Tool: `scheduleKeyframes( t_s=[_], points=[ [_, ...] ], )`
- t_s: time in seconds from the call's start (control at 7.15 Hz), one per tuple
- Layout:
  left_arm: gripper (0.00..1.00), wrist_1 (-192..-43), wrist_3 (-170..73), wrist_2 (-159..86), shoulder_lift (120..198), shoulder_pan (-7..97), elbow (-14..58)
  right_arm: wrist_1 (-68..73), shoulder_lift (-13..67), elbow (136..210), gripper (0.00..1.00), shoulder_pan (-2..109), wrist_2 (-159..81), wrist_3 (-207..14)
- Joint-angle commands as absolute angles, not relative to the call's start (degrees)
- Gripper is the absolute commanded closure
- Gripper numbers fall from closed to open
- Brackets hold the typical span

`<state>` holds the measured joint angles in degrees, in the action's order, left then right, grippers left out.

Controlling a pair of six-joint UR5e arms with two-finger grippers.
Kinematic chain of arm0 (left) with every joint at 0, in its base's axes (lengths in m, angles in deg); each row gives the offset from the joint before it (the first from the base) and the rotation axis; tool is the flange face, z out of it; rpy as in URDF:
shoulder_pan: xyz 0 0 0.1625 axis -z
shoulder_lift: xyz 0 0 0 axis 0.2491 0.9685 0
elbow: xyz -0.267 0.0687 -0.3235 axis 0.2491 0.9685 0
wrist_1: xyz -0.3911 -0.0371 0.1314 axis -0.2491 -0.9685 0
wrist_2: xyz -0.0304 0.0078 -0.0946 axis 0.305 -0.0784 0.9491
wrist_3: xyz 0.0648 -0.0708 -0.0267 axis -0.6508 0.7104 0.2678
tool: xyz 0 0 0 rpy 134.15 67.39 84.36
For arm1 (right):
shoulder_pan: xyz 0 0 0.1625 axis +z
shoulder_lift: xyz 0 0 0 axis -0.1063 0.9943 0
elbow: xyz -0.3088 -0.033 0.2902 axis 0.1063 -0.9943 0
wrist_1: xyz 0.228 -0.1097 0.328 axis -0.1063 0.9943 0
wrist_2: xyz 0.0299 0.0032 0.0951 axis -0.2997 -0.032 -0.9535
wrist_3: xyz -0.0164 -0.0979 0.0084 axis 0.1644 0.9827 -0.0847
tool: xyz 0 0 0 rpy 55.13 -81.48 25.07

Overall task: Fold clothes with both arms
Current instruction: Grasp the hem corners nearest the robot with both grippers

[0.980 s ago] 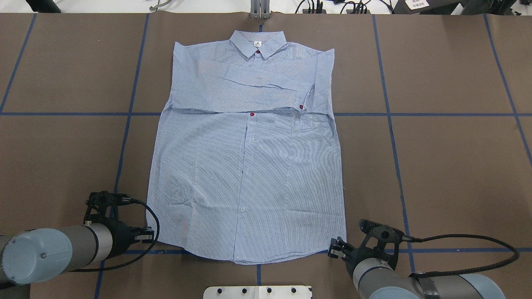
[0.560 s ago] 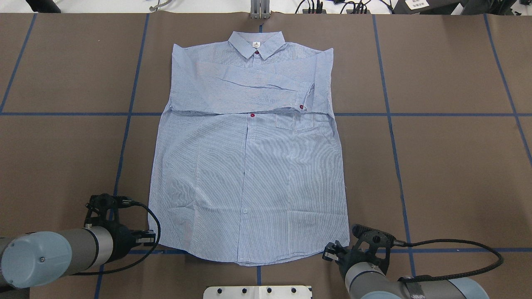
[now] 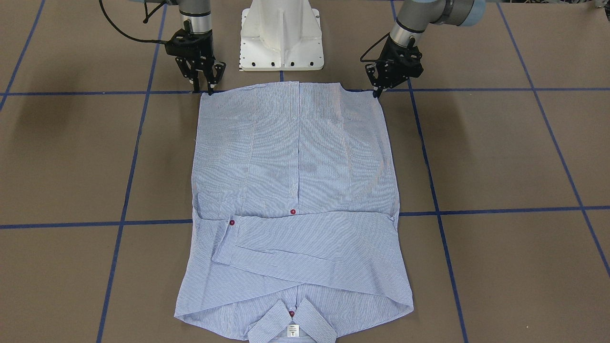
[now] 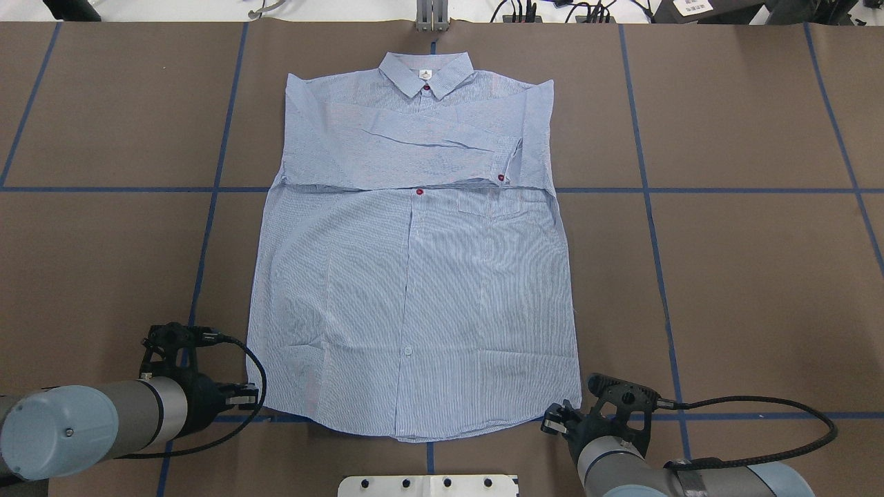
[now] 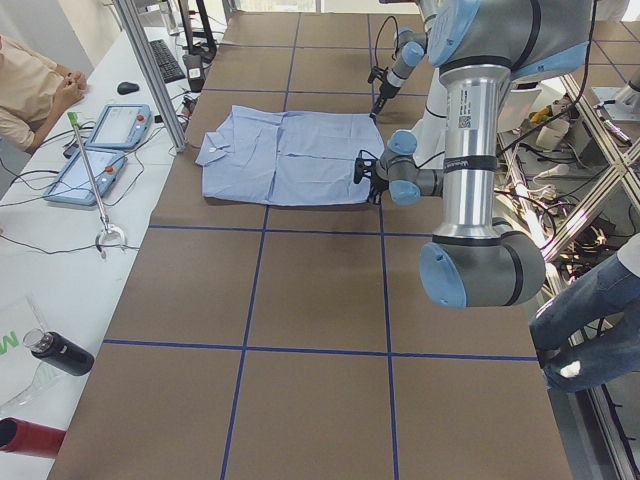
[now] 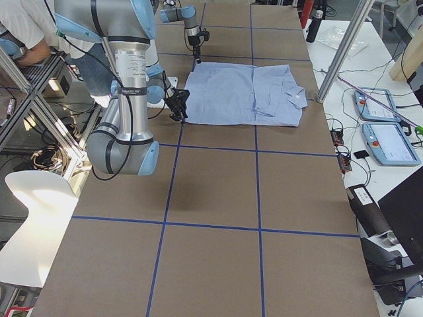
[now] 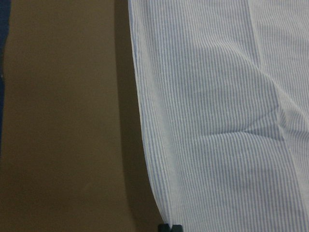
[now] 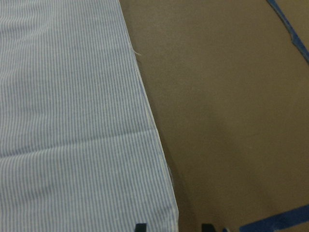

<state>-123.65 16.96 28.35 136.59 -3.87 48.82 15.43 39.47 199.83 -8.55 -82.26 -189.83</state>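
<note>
The light blue striped shirt (image 4: pixel 414 276) lies flat on the brown table, front up. Its collar (image 4: pixel 426 72) is at the far side and its sleeves are folded across the chest. It also shows in the front view (image 3: pixel 295 157). My left gripper (image 4: pixel 250 398) (image 3: pixel 375 93) is at the hem's left corner. In the left wrist view (image 7: pixel 169 227) its tips are together on the shirt's edge. My right gripper (image 4: pixel 550 421) (image 3: pixel 203 89) is open at the hem's right corner. In the right wrist view (image 8: pixel 174 227) the corner (image 8: pixel 164 203) lies between the tips.
The white pedestal base (image 3: pixel 281 38) stands just behind the hem, between the arms. Blue tape lines (image 4: pixel 642 190) cross the table. Operators, tablets (image 5: pixel 120 125) and a bottle (image 5: pixel 60 352) are on a side bench beyond the table.
My right gripper has come down to the table and partly closed at the hem corner. The shirt's near right corner has shifted a little outward. The left gripper has barely moved.
</note>
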Motion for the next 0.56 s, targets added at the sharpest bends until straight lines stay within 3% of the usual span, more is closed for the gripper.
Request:
scheduleKeyframes(
  t_s=[0.0, 0.28, 0.42],
  points=[
    [1.00, -123.7, 17.0, 28.4, 136.3, -3.9, 48.9, 15.4, 39.5, 198.8, 0.58, -9.2, -80.7, -189.6],
    [1.00, -123.7, 17.0, 28.4, 136.3, -3.9, 48.9, 15.4, 39.4, 198.1, 0.59, -9.3, -80.1, -189.2],
    [1.00, -123.7, 17.0, 28.3, 136.3, -3.9, 48.9, 15.4, 39.3, 198.1, 0.66, -9.3, -80.0, -189.1]
  ],
)
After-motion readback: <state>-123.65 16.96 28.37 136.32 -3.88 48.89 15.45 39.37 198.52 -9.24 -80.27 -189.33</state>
